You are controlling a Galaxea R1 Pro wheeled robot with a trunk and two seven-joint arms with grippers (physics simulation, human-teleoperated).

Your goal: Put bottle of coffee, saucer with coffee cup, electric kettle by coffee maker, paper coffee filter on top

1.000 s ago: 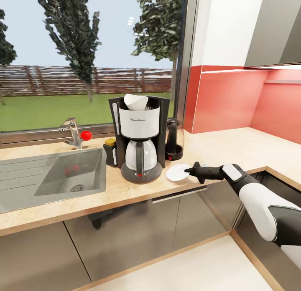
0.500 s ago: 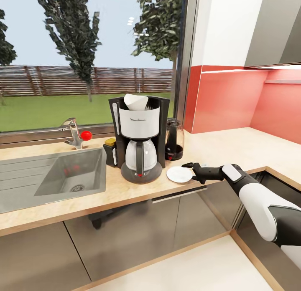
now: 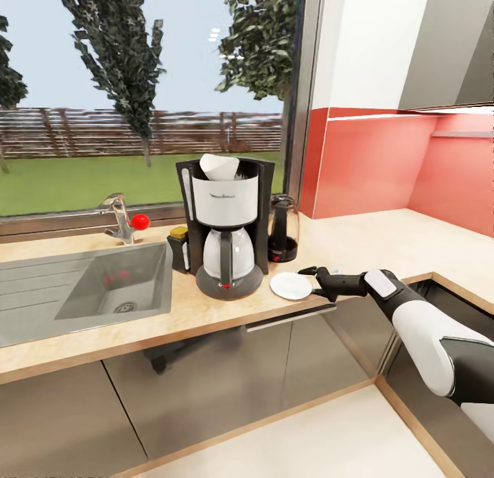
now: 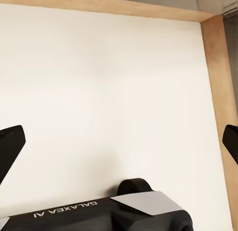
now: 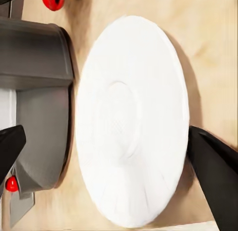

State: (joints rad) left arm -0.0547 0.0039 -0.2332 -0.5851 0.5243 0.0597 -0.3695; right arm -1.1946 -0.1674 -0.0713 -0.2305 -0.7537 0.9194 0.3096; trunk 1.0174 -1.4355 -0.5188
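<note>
— Jaws first: how do they stand?

— Right gripper (image 3: 314,278) has its fingers spread wide, nothing pinched; it sits at the right edge of the saucer (image 3: 291,286). From the right wrist, the dark fingertips (image 5: 214,166) flank the white saucer (image 5: 132,126), one just at its rim. Left gripper (image 4: 119,141) is spread too, hanging over pale floor (image 4: 99,82).

— And the saucer?

— Flat on the kitchen countertop (image 3: 370,248), just right of the coffee maker (image 3: 226,224), nearly touching its round dark base (image 5: 39,102).

— What else stands round the machine?

— The paper coffee filter (image 3: 219,166) rests in its top. The electric kettle (image 3: 284,228) stands behind and right of it, towards the window. The bottle of coffee (image 3: 180,248) is tucked against its left side.

— The surface and room?

— Light wood worktop running into a right corner, grey sink (image 3: 103,286) to the left with a tap (image 3: 120,217) bearing a red knob. Dark grey cabinet fronts (image 3: 206,389) below, red backsplash (image 3: 384,166) on the right, a big window (image 3: 151,94) onto grass, trees and a fence.
</note>
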